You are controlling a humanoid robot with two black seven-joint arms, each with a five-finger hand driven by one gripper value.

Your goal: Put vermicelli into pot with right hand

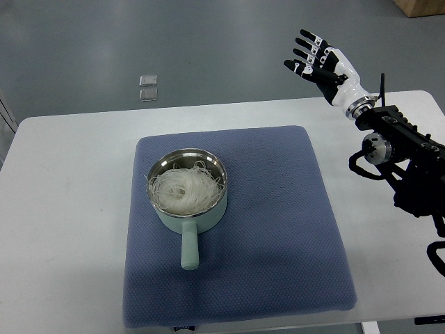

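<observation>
A pale green pot (185,217) with a steel inside stands on a blue mat (278,223), its handle pointing toward the near edge. A nest of white vermicelli (183,188) lies inside the pot. My right hand (316,60) is raised at the upper right, beyond the table's far edge, well away from the pot. Its fingers are spread and it holds nothing. The left arm is out of view.
The mat lies on a white table (69,209). The black right forearm (403,156) reaches over the table's right side. Two small clear squares (147,87) lie on the grey floor behind the table.
</observation>
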